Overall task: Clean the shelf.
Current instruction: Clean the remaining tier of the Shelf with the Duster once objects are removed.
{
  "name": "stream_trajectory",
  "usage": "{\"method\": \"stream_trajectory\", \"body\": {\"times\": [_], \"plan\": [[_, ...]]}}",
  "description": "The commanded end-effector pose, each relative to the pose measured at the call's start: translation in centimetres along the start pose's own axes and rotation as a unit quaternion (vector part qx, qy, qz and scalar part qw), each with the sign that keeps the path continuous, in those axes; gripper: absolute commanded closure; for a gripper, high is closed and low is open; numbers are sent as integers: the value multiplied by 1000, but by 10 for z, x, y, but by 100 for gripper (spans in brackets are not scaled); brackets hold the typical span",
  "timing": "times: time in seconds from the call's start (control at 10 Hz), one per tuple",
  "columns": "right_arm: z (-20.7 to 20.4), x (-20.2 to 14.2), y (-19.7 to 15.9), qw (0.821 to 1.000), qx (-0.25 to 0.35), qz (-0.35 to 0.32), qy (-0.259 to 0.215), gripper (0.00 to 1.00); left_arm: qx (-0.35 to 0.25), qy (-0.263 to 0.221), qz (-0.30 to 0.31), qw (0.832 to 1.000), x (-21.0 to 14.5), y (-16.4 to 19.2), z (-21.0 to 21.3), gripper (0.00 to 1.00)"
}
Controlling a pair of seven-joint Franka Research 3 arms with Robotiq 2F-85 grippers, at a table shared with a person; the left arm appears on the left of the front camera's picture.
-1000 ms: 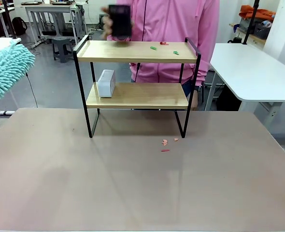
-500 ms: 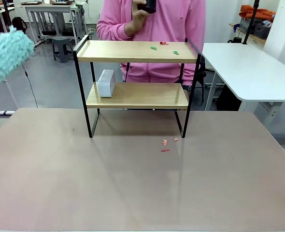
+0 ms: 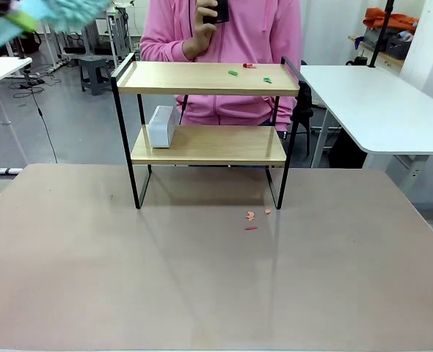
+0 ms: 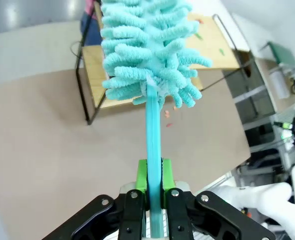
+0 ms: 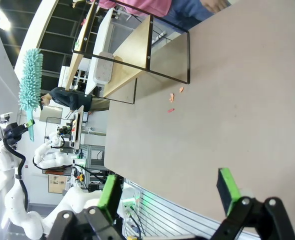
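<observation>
The shelf [image 3: 208, 78] stands at the table's far middle, with small green and red scraps [image 3: 249, 70] on its top board and a white box [image 3: 161, 126] on the lower board. My left gripper [image 4: 154, 176] is shut on the handle of a fluffy teal duster [image 4: 147, 50], held high above the table's left side; the duster [image 3: 59, 11] sits at the front view's top left, clear of the shelf [image 4: 215, 47]. My right gripper [image 5: 168, 190] hovers open over the table with nothing between its fingers, the shelf [image 5: 125, 55] far ahead.
A person in a pink top [image 3: 246, 29] stands behind the shelf holding a black object [image 3: 221, 9] at chest height. Pink scraps [image 3: 251, 218] lie on the table [image 3: 202, 293] before the shelf's right leg. White tables [image 3: 378, 103] flank the area.
The duster has swung from the left edge up to the top left corner. The person has lifted the black object to chest height.
</observation>
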State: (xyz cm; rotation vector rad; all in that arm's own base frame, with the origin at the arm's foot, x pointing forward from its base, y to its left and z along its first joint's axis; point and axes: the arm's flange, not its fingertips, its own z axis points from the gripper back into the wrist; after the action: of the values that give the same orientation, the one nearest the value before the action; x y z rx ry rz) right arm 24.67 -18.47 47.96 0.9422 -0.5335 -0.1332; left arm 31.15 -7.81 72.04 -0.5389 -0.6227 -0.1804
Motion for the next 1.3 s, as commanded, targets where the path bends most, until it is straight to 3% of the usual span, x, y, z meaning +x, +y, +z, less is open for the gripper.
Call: {"method": "stream_trajectory", "body": {"times": [0.0, 0.1, 0.4, 0.6, 0.8, 0.9, 1.2], "plan": [[-1, 3, 1, 1000, 12, 11, -9, 0, 35, 24, -21, 999, -13, -6, -43, 88], [-1, 3, 1, 1000, 12, 11, -9, 0, 0, 0, 0, 1000, 0, 0, 0, 88], [-1, 3, 1, 1000, 12, 11, -9, 0, 0, 0, 0, 1000, 0, 0, 0, 88], [-1, 3, 1, 1000, 12, 11, -9, 0, 13, 15, -22, 1000, -2, -11, -26, 88], [-1, 3, 1, 1000, 12, 11, -9, 0, 5, 62, -51, 997, 18, -38, -65, 88], [-1, 3, 1, 1000, 12, 11, -9, 0, 7, 74, -68, 995, 25, -50, -85, 100], [-1, 3, 1, 1000, 12, 11, -9, 0, 40, 127, -79, 988, 37, -78, -138, 100]]}}
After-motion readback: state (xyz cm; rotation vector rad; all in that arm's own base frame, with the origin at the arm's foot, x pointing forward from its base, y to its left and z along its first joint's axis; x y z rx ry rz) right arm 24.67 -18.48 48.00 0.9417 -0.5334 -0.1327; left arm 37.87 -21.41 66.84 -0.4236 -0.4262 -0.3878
